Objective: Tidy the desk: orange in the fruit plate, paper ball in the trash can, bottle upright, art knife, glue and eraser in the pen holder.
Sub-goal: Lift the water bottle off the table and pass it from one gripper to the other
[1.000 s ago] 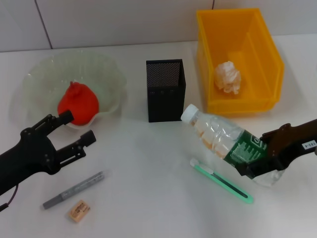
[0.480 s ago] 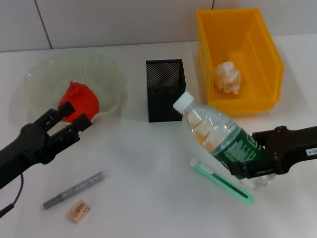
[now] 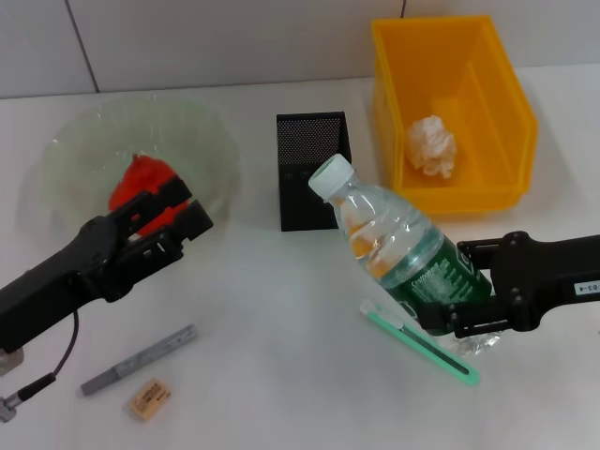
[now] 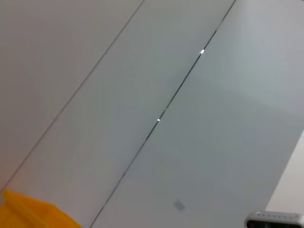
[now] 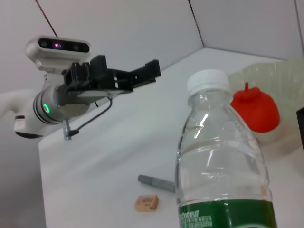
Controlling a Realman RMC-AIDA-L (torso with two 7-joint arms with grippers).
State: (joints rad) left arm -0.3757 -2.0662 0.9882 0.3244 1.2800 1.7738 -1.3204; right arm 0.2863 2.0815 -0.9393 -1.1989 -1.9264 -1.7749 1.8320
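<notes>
My right gripper (image 3: pixel 456 287) is shut on the lower body of the clear bottle (image 3: pixel 394 242) with a green label and holds it tilted, white cap up and to the left; it fills the right wrist view (image 5: pixel 221 161). The orange (image 3: pixel 136 183) lies in the glass fruit plate (image 3: pixel 202 127). My left gripper (image 3: pixel 187 207) hovers open and empty in front of it, also in the right wrist view (image 5: pixel 153 73). The paper ball (image 3: pixel 431 145) lies in the yellow bin (image 3: pixel 511 122). The green art knife (image 3: pixel 422 343), grey glue stick (image 3: pixel 141 359) and eraser (image 3: pixel 150 398) lie on the desk.
The black mesh pen holder (image 3: pixel 314 173) stands just behind the bottle cap. The left wrist view shows only wall, a corner of the yellow bin (image 4: pixel 28 213) and part of my right arm's camera. The right wrist view shows the orange (image 5: pixel 254 109), glue stick (image 5: pixel 156 183) and eraser (image 5: pixel 146 203).
My right gripper has tipped the bottle up from nearly lying to steeply tilted, its cap rising toward the pen holder. My left gripper has lifted and moved right, in front of the plate.
</notes>
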